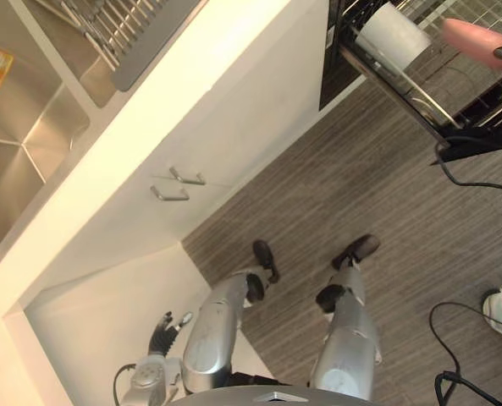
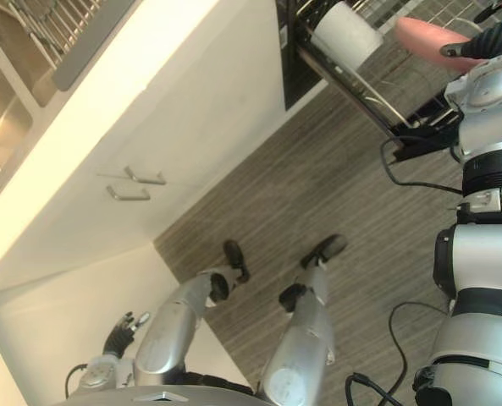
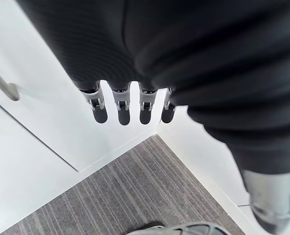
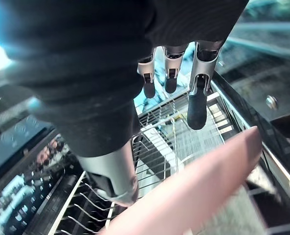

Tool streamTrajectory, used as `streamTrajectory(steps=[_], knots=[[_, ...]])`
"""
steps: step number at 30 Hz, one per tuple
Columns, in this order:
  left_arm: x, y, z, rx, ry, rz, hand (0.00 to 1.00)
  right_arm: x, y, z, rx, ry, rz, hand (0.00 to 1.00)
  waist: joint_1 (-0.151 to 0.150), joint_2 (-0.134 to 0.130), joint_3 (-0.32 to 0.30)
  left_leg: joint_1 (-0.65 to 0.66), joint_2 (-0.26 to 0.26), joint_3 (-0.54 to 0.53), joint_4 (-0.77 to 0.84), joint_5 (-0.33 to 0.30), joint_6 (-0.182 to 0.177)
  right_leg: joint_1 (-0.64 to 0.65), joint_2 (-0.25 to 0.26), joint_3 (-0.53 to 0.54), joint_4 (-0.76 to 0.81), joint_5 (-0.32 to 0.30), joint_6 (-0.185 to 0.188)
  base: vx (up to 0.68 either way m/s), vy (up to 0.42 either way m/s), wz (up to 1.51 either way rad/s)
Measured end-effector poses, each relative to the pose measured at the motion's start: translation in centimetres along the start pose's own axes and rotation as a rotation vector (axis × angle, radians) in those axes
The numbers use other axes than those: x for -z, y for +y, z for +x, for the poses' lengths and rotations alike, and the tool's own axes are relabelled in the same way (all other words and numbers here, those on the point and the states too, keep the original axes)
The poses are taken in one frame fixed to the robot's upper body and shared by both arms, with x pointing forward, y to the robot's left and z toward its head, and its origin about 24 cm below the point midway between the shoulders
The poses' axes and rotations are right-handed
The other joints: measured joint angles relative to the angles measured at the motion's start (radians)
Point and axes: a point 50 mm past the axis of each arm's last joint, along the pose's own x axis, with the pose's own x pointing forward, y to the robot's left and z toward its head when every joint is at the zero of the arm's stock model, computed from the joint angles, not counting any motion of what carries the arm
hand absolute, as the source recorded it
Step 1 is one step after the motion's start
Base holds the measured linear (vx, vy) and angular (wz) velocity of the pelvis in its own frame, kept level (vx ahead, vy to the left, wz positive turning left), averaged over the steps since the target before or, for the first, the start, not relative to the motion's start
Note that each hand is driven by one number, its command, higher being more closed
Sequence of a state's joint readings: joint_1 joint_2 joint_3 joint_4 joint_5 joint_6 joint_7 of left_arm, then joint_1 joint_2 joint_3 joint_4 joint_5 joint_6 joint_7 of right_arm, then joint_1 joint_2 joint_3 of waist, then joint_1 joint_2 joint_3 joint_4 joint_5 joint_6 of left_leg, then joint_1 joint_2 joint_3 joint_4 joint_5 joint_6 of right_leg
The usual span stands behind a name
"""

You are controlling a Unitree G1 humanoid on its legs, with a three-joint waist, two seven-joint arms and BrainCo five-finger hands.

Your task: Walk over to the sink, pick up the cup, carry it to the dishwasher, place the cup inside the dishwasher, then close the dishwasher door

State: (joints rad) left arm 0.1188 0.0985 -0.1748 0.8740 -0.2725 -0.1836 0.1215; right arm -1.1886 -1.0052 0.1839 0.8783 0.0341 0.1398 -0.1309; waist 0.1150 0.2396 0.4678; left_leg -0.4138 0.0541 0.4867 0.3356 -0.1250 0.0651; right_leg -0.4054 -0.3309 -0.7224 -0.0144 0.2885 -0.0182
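Nearest, the left hand (image 1: 160,334) is being hung low at the robot's side, its fingers (image 3: 121,110) being held straight and slightly apart with nothing in them, close to the white cabinet (image 1: 234,127) and above the grey striped floor (image 1: 361,186). Farther off, the pink plate (image 1: 475,38) is being gripped by the right hand (image 2: 494,34), a dark fingertip being laid across it. It is being held in the air over the wire rack (image 1: 424,97) of the open dishwasher (image 1: 339,59), near a white cylinder (image 1: 392,35) in that rack. The steel sink (image 1: 22,110) is being seen well apart from the plate.
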Motion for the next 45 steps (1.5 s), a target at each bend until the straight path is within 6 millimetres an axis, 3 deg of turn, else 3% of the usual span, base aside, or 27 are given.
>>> streamTrajectory(steps=[3,7,13,16,18,19,20,21,23,27,31,37,43,45], knots=[[0.3,0.1,-0.3,-0.003,-0.009,-0.012,0.0,-0.2,0.7,-0.1,-0.079,-0.028,0.152,0.0,-0.02,0.0,0.0,0.044,-0.012,-0.004,-0.026,0.003,-0.004,0.033,-0.01,-0.001,0.004,-0.011,0.012,0.06,0.085,0.0],[0.4,0.1,-0.3,0.002,-0.012,-0.015,0.0,-1.0,0.7,-0.3,-0.099,-0.079,0.185,0.0,-0.033,0.0,0.0,0.091,-0.018,-0.011,-0.051,0.008,-0.009,0.076,-0.012,-0.009,0.005,-0.019,0.019,0.08,0.069,0.04],[1.0,0.3,-0.7,-0.019,-0.006,-0.044,0.0,-0.1,-1.6,-0.3,0.041,-0.072,0.394,0.0,-0.069,-0.008,0.005,0.199,-0.028,-0.04,-0.086,0.007,-0.015,0.194,-0.008,-0.042,0.008,-0.025,0.041,0.11,0.04,0.12],[1.1,1.0,-0.7,-0.051,-0.006,-0.069,0.0,2.8,-4.5,-0.7,0.214,0.012,0.553,0.0,-0.087,-0.033,0.012,0.229,-0.028,-0.063,-0.087,0.001,-0.02,0.238,-0.007,-0.062,0.008,-0.034,0.049,0.08,0.031,0.16],[1.3,1.6,-0.7,-0.078,0.007,-0.077,0.0,8.3,-6.5,-1.9,0.35,0.201,0.698,0.0,-0.095,-0.064,0.011,0.255,-0.027,-0.074,-0.087,-0.002,-0.02,0.273,-0.007,-0.079,0.013,-0.042,0.056,0.06,0.025,0.12],[1.6,1.8,-0.8,-0.089,0.018,-0.081,0.0,9.9,-6.5,-2.4,0.371,0.257,0.735,0.0,-0.098,-0.073,0.007,0.263,-0.027,-0.076,-0.087,-0.005,-0.021,0.281,-0.009,-0.082,0.02,-0.047,0.059,0.07,0.037,0.06],[2.1,2.2,-0.9,-0.111,0.043,-0.078,0.0,12.8,-6.1,-3.6,0.398,0.368,0.776,0.0,-0.104,-0.092,-0.002,0.276,-0.026,-0.076,-0.09,-0.008,-0.022,0.287,-0.014,-0.082,0.039,-0.059,0.055,0.05,0.029,-0.01],[2.4,2.4,-1.0,-0.12,0.056,-0.072,0.0,14.2,-6.0,-4.3,0.407,0.421,0.779,1.0,-0.107,-0.101,-0.006,0.282,-0.026,-0.076,-0.091,-0.008,-0.023,0.291,-0.015,-0.082,0.043,-0.06,0.054,0.05,0.035,-0.04],[3.3,3.1,-1.3,-0.138,0.098,-0.04,0.0,17.8,-5.4,-6.6,0.431,0.572,0.774,1.0,-0.121,-0.133,-0.022,0.294,-0.027,-0.074,-0.095,-0.011,-0.023,0.297,-0.019,-0.082,0.053,-0.064,0.055,0.02,0.027,-0.05],[3.8,3.7,-1.5,-0.157,0.123,-0.012,0.0,20.2,-3.9,-8.3,0.412,0.685,0.799,1.0,-0.137,-0.157,-0.034,0.291,-0.027,-0.069,-0.105,-0.014,-0.029,0.287,-0.026,-0.08,0.066,-0.083,0.048,-0.03,0.024,-0.04],[3.9,3.7,-1.5,-0.145,0.123,0.03,0.0,20.6,-2.0,-8.6,0.34,0.738,0.794,1.0,-0.135,-0.154,-0.037,0.251,-0.027,-0.065,-0.113,0.008,-0.032,0.24,-0.026,-0.08,0.068,-0.084,0.045,-0.03,0.009,0.01],[4.3,3.1,-1.6,-0.118,0.142,0.092,0.0,17.6,-0.8,-6.3,0.233,0.712,0.649,1.0,-0.131,-0.123,-0.044,0.162,-0.034,-0.043,-0.101,0.031,-0.017,0.134,-0.028,-0.042,0.062,-0.043,0.026,-0.01,0.024,-0.08],[4.0,1.4,-1.3,-0.053,0.133,0.134,0.0,14.3,-1.4,-4.1,0.176,0.645,0.399,1.0,-0.096,-0.021,-0.034,0.067,-0.045,-0.032,-0.08,0.037,-0.002,0.048,-0.035,-0.027,0.036,-0.006,0.014,-0.02,0.047,0.01],[3.5,0.6,-0.9,-0.033,0.115,0.124,0.0,12.2,-1.6,-3.1,0.133,0.56,0.246,1.0,-0.074,0.013,-0.025,0.04,-0.045,-0.029,-0.076,0.041,0.004,0.021,-0.037,-0.023,0.034,-0.001,0.009,-0.04,0.046,0.01]])
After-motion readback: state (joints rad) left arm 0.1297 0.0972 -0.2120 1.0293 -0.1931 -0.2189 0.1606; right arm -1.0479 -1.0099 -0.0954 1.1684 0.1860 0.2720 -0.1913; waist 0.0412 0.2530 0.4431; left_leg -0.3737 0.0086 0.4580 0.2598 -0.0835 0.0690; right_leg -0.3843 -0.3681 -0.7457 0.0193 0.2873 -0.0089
